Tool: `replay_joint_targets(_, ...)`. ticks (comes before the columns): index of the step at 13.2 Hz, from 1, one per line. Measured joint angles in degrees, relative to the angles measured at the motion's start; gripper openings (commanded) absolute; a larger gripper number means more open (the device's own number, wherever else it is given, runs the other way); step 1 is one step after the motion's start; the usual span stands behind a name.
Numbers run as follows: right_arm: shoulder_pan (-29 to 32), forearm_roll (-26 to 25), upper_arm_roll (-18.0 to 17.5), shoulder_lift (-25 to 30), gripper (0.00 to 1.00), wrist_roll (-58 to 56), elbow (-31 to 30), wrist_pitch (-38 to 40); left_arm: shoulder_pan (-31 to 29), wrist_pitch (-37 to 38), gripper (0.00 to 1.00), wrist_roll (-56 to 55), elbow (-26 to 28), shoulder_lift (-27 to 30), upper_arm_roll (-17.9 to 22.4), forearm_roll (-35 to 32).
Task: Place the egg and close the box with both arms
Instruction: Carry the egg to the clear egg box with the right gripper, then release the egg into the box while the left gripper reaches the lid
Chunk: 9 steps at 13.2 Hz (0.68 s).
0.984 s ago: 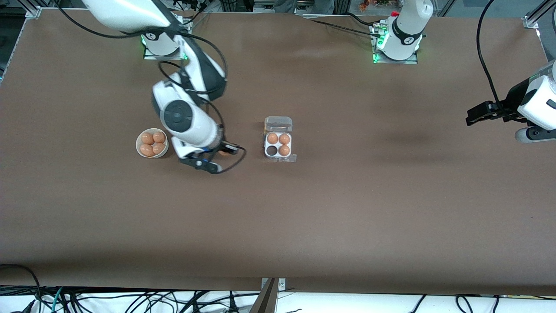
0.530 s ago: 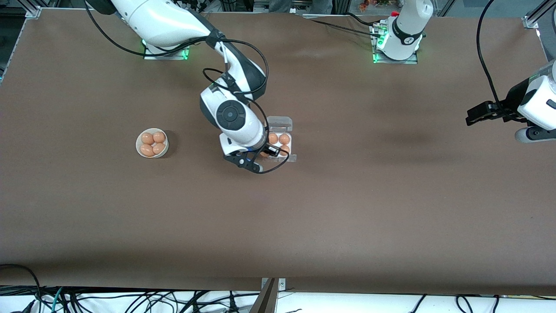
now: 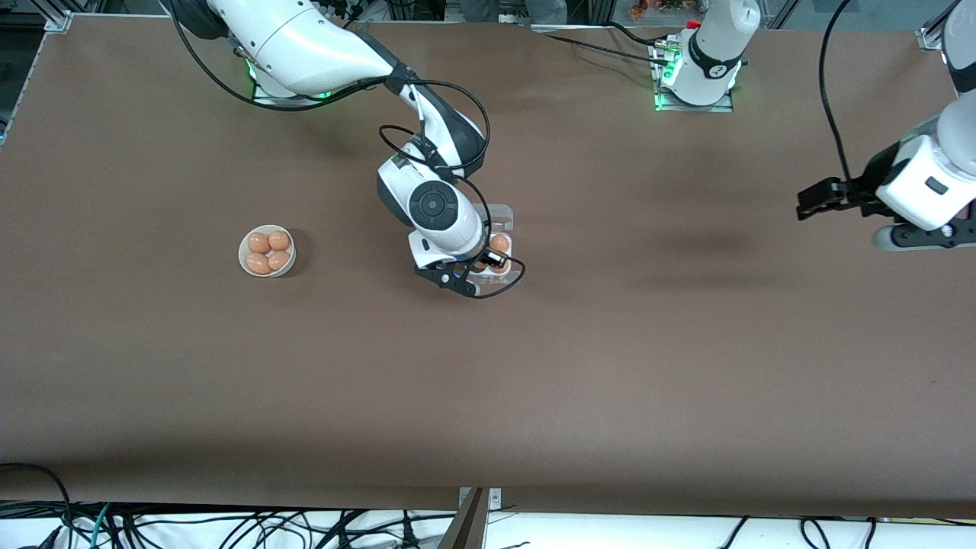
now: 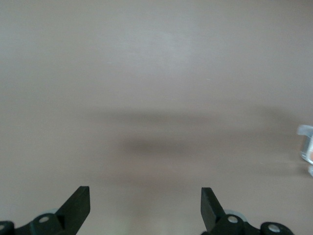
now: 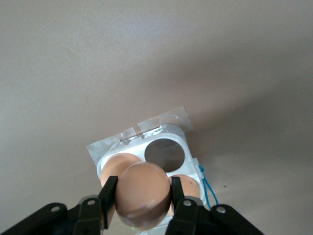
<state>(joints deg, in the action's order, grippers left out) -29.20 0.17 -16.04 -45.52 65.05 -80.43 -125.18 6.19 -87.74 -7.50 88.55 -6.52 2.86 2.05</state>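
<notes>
My right gripper (image 3: 488,264) is shut on an orange-brown egg (image 5: 144,193) and hangs just over the clear box (image 3: 497,218). In the right wrist view the egg sits between both fingers (image 5: 108,196), above the box (image 5: 182,133). One round cell (image 5: 165,152) there is empty, and brown eggs (image 5: 113,167) fill the cells beside it. The box's lid lies open toward the robots' bases. My left gripper (image 3: 813,206) is open with nothing in it, held over bare table at the left arm's end. Its wrist view shows the left gripper (image 4: 144,196) and a sliver of the box (image 4: 305,147).
A round white bowl (image 3: 245,263) holding several brown eggs (image 3: 268,252) stands toward the right arm's end of the table, level with the box. A black cable loops from the right wrist beside the box.
My right arm has carried the egg from beside the bowl across to over the box. The left arm has shifted a little toward the middle of the table.
</notes>
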Motion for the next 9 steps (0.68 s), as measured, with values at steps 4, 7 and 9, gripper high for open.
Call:
replay_joint_targets(4, -0.1, -0.1, 0.3, -0.1, 1.00, 0.0, 0.1, 0.0, 2.5, 0.0, 1.00, -0.1, 0.0, -1.1, -2.5, 3.3)
replay_joint_targets(7, 0.0, -0.5, 0.6, -0.1, 1.00, -0.1, 0.5, 0.0, 4.6, -0.1, 0.93, -1.2, 0.0, -3.0, -3.1, 8.1)
replay_joint_targets(9, 0.2, -0.6, 0.8, -0.1, 1.00, -0.2, 0.8, 0.0, 5.8, -0.1, 0.89, -2.8, 0.0, -4.4, -3.1, 10.9)
